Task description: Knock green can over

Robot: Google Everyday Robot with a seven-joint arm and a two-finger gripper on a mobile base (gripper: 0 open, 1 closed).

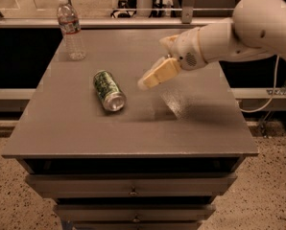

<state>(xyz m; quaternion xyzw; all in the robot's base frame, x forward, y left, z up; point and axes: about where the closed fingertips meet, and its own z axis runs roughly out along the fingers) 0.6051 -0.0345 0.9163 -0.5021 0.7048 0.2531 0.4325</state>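
The green can [108, 90] lies on its side on the grey table top [133, 123], left of centre, its silver end facing the front. My gripper [150, 79] hangs above the table to the right of the can, clear of it, with its cream fingers [158, 74] pointing down-left. It holds nothing.
A clear plastic water bottle [71, 28] stands upright at the table's back left corner. The table has drawers [133, 186] below its front edge. A rail and a glass panel [133, 8] run behind the table. A cable [272, 90] hangs at the right.
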